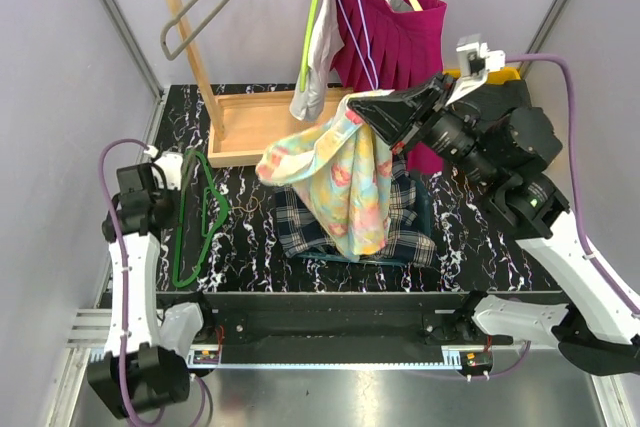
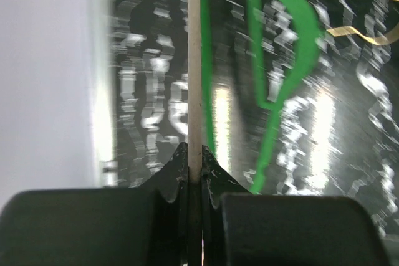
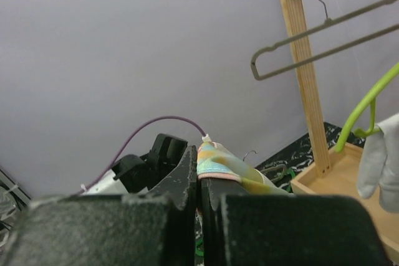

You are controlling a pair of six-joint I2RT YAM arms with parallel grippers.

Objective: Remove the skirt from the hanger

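Note:
My right gripper [image 1: 362, 107] is shut on the edge of a pastel floral skirt [image 1: 340, 172] and holds it up above the table, with the cloth hanging down. The pinched hem shows in the right wrist view [image 3: 230, 167] between the shut jaws of the right gripper [image 3: 201, 175]. My left gripper [image 1: 176, 169] sits at the table's left and is shut on a thin pale hanger rod [image 2: 194, 60]. The left gripper [image 2: 194, 166] has no gap around the rod. A green hanger [image 1: 208, 205] lies beside it on the table and also shows in the left wrist view [image 2: 293, 35]. The skirt hangs well apart from these hangers.
A wooden rack [image 1: 262, 117] stands at the back with a grey hanger [image 1: 205, 2], a lime hanger carrying a pale cloth [image 1: 318, 57], and a magenta pleated skirt [image 1: 395, 32]. Plaid clothes [image 1: 400, 222] lie piled under the held skirt. Grey walls close both sides.

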